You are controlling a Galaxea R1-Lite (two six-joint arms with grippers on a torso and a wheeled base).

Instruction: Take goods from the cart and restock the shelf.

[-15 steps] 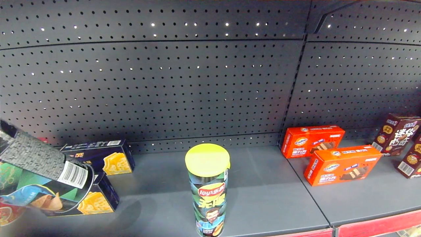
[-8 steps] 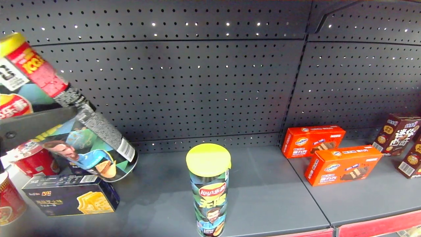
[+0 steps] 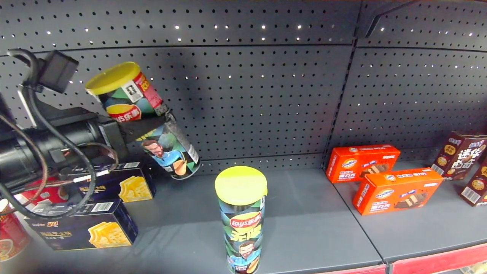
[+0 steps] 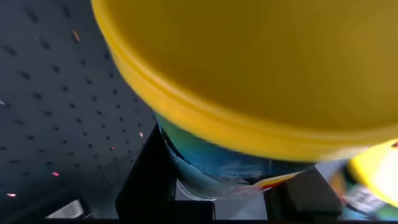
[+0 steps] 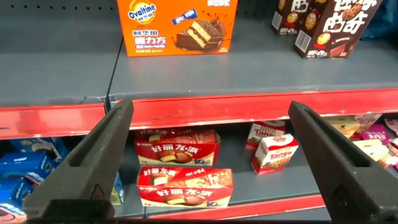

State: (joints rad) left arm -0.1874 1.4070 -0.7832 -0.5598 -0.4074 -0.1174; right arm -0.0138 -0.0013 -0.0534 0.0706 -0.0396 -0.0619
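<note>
A chips can with a yellow lid hangs tilted above the back left of the grey shelf, lid toward the upper left. My left gripper is shut on its middle. In the left wrist view the can's yellow lid looms close, with the left gripper clamped on the body below it. A second chips can stands upright near the shelf's front, to the right of the held one. My right gripper is open and holds nothing, in front of the red shelf edge.
Two dark blue cracker boxes lie under the left arm, with red cups at the far left. Orange boxes and brown boxes sit on the right. A perforated back panel closes the shelf. Red boxes fill a lower shelf.
The left arm has swung the held can in from the left and carried it right, over the back of the shelf. The standing can and the boxes have stayed put.
</note>
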